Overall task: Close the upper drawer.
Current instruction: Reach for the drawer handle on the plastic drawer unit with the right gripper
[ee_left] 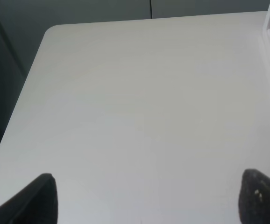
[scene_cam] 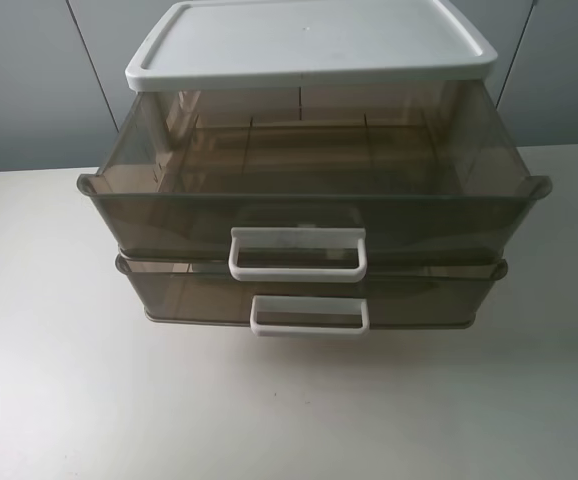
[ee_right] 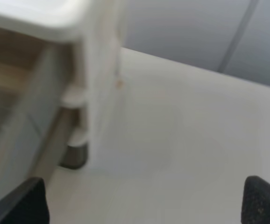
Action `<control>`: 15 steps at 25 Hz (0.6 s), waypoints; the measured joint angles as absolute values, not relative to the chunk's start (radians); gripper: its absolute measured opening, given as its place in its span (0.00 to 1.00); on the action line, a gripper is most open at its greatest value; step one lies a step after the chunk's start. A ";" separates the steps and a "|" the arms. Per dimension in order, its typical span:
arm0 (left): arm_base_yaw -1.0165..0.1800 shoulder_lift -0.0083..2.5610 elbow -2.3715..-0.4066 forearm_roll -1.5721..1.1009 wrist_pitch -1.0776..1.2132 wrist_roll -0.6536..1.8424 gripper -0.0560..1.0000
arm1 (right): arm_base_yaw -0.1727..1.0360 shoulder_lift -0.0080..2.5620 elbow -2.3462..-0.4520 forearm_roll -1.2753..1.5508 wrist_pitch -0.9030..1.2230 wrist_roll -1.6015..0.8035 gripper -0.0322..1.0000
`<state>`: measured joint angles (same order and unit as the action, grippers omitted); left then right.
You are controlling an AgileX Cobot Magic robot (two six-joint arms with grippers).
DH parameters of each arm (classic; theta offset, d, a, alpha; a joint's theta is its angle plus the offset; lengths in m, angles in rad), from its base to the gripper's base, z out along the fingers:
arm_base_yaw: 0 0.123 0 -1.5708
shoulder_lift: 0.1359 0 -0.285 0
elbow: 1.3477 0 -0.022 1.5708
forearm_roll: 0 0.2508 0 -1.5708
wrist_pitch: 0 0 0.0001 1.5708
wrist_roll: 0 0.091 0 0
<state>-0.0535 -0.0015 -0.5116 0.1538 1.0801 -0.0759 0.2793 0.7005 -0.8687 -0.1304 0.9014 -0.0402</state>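
The upper drawer, smoky grey-brown translucent plastic, is pulled well out of the white-lidded two-drawer unit. Its white loop handle faces me and the drawer looks empty. No gripper shows in the exterior high view. In the left wrist view my left gripper is open, its dark fingertips wide apart over bare table. In the right wrist view my right gripper is open beside the unit's corner, fingertips apart and empty.
The lower drawer with a clean white handle sticks out slightly under the upper one. The unit stands at the middle back of a white table. A grey wall is behind. The table's edge shows in the left wrist view.
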 joint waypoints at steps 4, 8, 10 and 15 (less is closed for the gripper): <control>-0.053 -0.001 -0.512 0.154 1.080 -0.076 0.75 | 0.442 0.839 -0.968 -0.119 0.898 -0.076 0.64; -0.053 -0.001 -0.512 0.154 1.080 -0.076 0.75 | 0.604 0.925 -1.046 -0.115 0.898 -0.117 0.64; -0.053 -0.001 -0.512 0.154 1.080 -0.076 0.75 | 0.664 0.949 -1.072 -0.098 0.895 -0.145 0.64; -0.053 -0.001 -0.512 0.154 1.080 -0.076 0.75 | 0.830 1.003 -1.095 0.046 0.898 -0.263 0.64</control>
<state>-0.0535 -0.0015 -0.5116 0.1538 1.0801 -0.0759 0.8298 1.0035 -1.0946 0.0463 0.8978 -0.2625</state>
